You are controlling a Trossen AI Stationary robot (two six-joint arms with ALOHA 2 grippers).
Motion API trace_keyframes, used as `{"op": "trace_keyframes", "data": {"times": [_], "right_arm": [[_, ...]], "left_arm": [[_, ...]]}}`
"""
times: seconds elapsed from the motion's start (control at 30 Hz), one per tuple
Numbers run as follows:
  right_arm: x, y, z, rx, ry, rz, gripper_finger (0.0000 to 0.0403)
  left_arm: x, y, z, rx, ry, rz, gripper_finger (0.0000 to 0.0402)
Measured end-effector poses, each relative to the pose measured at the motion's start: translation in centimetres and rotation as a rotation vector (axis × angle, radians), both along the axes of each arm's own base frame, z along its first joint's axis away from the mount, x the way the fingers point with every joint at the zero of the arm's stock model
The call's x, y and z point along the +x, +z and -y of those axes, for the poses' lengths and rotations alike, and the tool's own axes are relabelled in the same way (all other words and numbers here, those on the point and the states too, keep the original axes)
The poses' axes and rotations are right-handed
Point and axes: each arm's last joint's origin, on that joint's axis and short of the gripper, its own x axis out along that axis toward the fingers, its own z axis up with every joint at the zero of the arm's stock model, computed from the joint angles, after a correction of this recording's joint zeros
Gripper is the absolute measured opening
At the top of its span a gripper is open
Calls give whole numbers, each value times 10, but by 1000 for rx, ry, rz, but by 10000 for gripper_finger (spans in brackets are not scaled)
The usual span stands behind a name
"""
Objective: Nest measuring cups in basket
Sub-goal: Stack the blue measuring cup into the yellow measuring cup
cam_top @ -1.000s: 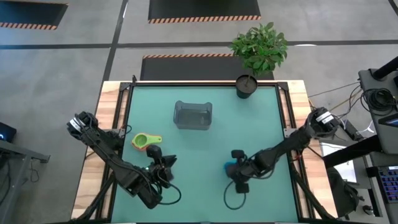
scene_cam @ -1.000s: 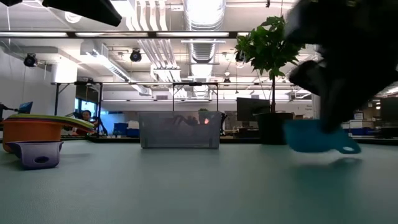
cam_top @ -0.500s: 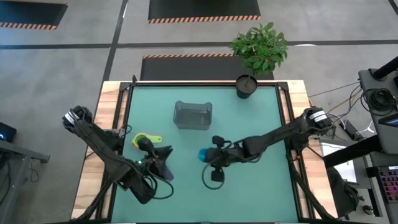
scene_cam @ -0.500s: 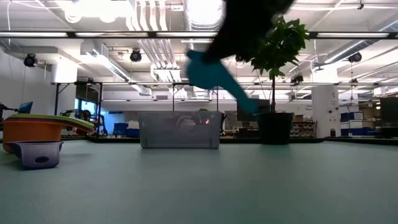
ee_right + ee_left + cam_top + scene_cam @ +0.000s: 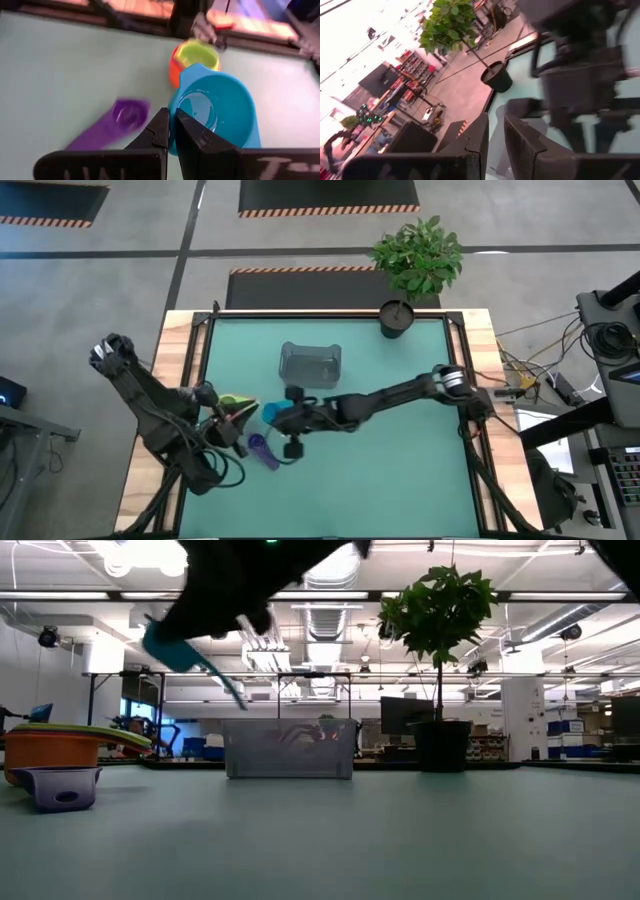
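My right gripper (image 5: pixel 282 418) is shut on a cyan cup (image 5: pixel 271 415), held in the air just right of a stack of cups (image 5: pixel 232 406). The stack is an orange cup with yellow and green ones inside; it also shows in the right wrist view (image 5: pixel 195 57). A purple cup (image 5: pixel 260 450) rests on the table nearer the front and also shows in the low view (image 5: pixel 58 788). My left gripper (image 5: pixel 228 428) is slightly open and empty beside the stack. The grey basket (image 5: pixel 310 365) stands farther back. My right gripper holds the cyan cup by the bowl's wall at the rim (image 5: pixel 172 142), with one finger (image 5: pixel 192 137) inside the bowl and one outside. The fingers come slanting down from the table's right. The cup is lifted clear and tilted, its handle (image 5: pixel 228 692) hanging down.
A black plant pot (image 5: pixel 397 318) with a leafy plant stands at the far right edge of the mat. The right arm (image 5: pixel 390 395) stretches across the middle of the table. The wooden table rim (image 5: pixel 178 370) borders the mat.
My right gripper has lifted the cyan cup off the table at the front right and carried it up and toward the left edge, to beside the stack. My left gripper has drawn back from the purple cup toward the left edge; the purple cup has stayed put.
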Motion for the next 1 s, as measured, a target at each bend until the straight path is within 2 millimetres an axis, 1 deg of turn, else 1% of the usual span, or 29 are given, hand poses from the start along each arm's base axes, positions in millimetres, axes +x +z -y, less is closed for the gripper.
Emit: {"op": "trace_keyframes", "data": {"times": [0.1,0.23,0.37,0.47,0.63,0.73,0.9,1.0], "right_arm": [[22,3,9,-29,-6,41,9],[45,2,24,-48,-26,79,9],[62,-4,36,-51,-43,101,9],[73,-8,42,-49,-54,122,9],[88,-21,44,-48,-62,144,9],[95,-27,44,-39,-64,178,9],[101,-35,43,-31,-63,237,9],[102,-36,42,-17,-36,259,9]], "left_arm": [[-11,-3,2,1,-43,-1,42],[-22,2,4,-34,-85,28,42],[-31,8,3,-57,-100,93,42],[-37,11,1,-76,-109,130,42],[-45,11,-4,-106,-119,158,42],[-46,13,-7,-125,-117,172,42],[-46,13,-7,-128,-117,174,42],[-45,12,-5,-120,-117,169,42]]}}
